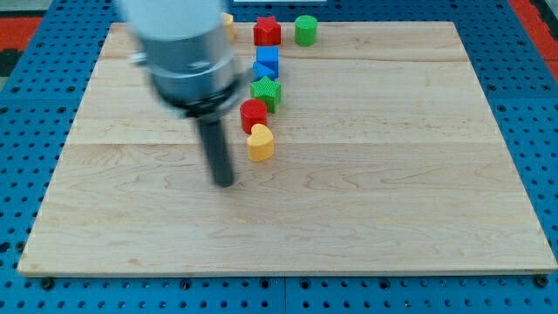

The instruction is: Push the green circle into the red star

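Observation:
The green circle (305, 30) stands at the view's top edge of the wooden board (392, 174), just right of the red star (268, 31), with a small gap between them. My tip (224, 182) is moving low over the board well below both, to the lower left of a yellow heart-shaped block (260, 143). The rod rises from the tip into the blurred arm body at the upper left.
A column of blocks runs down from the red star: two blue blocks (266, 64), a green star (266, 92), a red round block (253, 114) and the yellow heart. A yellow block (228, 24) peeks out behind the arm body.

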### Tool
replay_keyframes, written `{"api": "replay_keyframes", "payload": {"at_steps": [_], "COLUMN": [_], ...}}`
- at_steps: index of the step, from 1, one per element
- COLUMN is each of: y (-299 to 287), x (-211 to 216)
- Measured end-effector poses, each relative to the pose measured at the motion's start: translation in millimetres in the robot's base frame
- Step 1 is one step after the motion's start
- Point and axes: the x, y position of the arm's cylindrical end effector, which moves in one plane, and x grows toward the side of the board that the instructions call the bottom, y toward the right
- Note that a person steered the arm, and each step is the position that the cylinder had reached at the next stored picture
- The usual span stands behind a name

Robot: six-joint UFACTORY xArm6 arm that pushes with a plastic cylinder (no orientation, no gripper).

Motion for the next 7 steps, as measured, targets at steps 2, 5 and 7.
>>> {"api": "replay_keyframes", "payload": {"at_steps": [2,5,7], "y": [182.8,120.0,47.3], "x": [-178.6,-294.3,-293.9]}}
